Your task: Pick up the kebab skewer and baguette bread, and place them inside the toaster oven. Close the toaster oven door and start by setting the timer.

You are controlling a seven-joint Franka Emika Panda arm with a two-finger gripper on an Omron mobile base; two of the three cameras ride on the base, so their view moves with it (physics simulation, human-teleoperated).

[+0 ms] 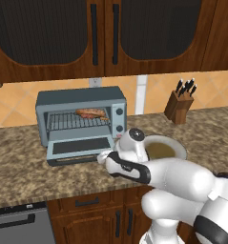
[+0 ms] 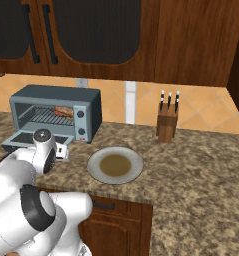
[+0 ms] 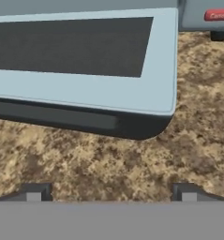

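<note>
door: your toaster oven door (image 3: 85, 61) is folded down flat, front edge running crosswise just ahead of the gripper (image 3: 111, 192)
gripper: spread wide, holding nothing
food: baguette bread (image 1: 92, 113) on the rack

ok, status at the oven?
Claw open, empty, low at front edge of toaster oven door. Door down flat. Food on rack in toaster oven. Nothing blocking.

Open toaster oven door (image 3: 85, 89) hangs over speckled counter (image 3: 108, 164), jaws apart.
</note>
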